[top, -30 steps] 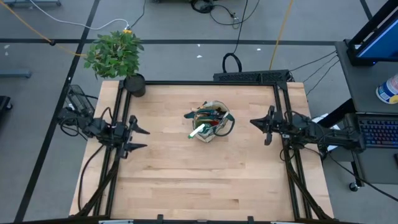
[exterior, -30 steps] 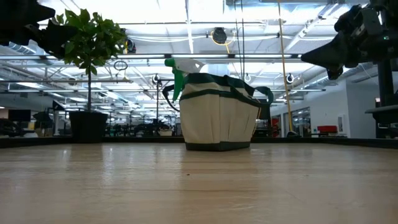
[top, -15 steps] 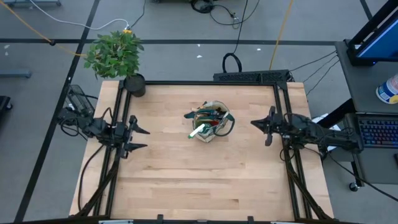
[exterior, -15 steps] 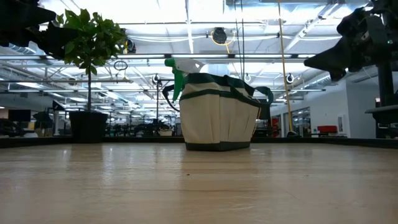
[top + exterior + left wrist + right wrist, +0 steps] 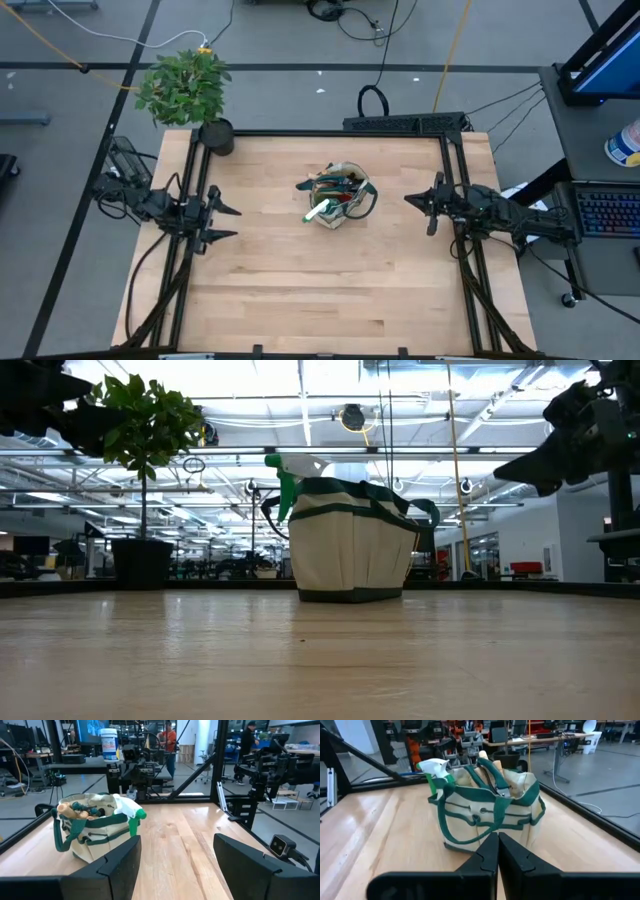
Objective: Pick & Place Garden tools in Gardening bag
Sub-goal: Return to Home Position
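Note:
The beige gardening bag (image 5: pixel 340 199) with green trim stands upright on its base at the table's middle; it also shows in the low view (image 5: pixel 352 542). Tools stick out of its top: a green-white sprayer (image 5: pixel 318 211), wooden handles (image 5: pixel 67 809) and dark shears (image 5: pixel 499 782). My left gripper (image 5: pixel 228 222) is open and empty at the table's left edge. My right gripper (image 5: pixel 420 208) is shut and empty near the table's right edge, above the table, pointing at the bag.
A leafy potted plant (image 5: pixel 190 90) in a black pot (image 5: pixel 215 136) stands at the table's far left corner. Bare wood (image 5: pixel 320 290) lies all around the bag. People show in the room beyond the table in the left wrist view (image 5: pixel 170 740).
My right gripper has dipped a little toward the table. It stays shut.

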{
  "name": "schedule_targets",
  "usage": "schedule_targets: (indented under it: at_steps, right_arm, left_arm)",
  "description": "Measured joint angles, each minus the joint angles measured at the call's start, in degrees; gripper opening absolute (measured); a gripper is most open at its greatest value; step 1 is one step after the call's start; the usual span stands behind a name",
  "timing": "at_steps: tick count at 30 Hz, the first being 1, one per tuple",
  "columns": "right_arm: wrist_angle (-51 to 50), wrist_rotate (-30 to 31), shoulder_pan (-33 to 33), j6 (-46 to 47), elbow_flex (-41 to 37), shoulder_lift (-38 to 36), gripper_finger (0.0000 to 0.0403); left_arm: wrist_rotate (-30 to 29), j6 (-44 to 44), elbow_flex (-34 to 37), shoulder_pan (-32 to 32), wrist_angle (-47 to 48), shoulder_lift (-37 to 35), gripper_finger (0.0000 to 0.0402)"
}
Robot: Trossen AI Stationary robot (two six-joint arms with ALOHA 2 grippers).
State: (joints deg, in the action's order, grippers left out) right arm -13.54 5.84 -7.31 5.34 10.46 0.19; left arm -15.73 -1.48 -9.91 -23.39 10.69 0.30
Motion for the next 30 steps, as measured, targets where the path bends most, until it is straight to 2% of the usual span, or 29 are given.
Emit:
schedule_targets:
  at_steps: [7, 30]
  right_arm:
    - [-0.1, -7.5, 0.0, 0.4, 0.0, 0.0, 0.0000]
    - [-0.1, -7.4, 0.0, 0.0, 0.0, 0.0, 0.0000]
  left_arm:
    - [-0.4, -0.5, 0.0, 0.0, 0.2, 0.0, 0.0258]
    - [-0.3, -0.5, 0.0, 0.0, -0.2, 0.0, 0.0257]
